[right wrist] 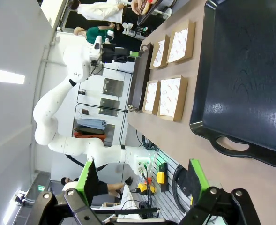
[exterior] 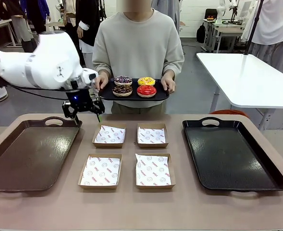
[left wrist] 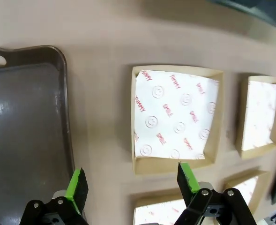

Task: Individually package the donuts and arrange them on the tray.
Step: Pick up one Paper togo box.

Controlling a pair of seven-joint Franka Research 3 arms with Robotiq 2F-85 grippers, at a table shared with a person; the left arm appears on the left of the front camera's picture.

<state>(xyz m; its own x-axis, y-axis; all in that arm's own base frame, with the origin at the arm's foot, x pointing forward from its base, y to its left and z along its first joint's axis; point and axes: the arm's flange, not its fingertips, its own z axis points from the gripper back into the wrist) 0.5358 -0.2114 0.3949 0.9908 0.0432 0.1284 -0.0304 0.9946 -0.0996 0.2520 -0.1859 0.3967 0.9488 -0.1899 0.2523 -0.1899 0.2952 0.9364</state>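
Four frosted ring donuts [exterior: 142,91] on a black tray [exterior: 107,96] — left hand [left wrist: 130,180], right hand [right wrist: 142,173] (green pads) released, empty

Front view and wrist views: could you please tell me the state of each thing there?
Left gripper: open, above the table.
Right gripper: open.
Donuts: unpackaged, on the person's serving tray.
Boxes: all four empty, paper-lined.
Brown tray: empty.
Black tray: empty.

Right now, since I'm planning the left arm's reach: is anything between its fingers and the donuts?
Yes, the person's hand and the tray's rim. The open left fingers hang over the table; the donuts sit higher on the person's black tray, one hand gripping its edge on that side.
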